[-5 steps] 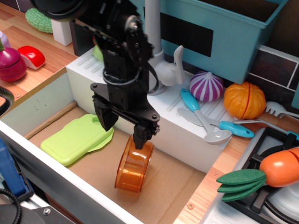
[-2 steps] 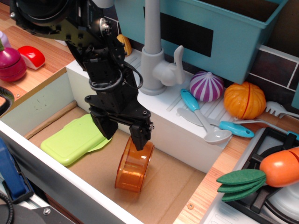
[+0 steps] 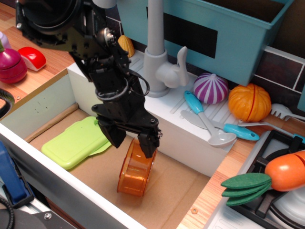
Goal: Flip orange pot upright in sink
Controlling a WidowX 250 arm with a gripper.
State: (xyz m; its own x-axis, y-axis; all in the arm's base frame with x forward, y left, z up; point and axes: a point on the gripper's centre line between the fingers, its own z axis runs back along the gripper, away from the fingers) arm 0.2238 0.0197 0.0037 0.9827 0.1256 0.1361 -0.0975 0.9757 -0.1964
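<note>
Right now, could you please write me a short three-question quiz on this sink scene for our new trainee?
1. True or false: the orange pot stands upright on the floor of the sink.
2. What lies left of the pot? A) green cutting board B) spoon C) carrot
3. Fill in: the gripper is open, with one of its fingers at the pot's ____ edge.

Key: 1 false, it lies on its side; 2 A; 3 top.

Bright, even light from above; my arm casts a soft shadow on the sink floor; focus stays sharp.
</note>
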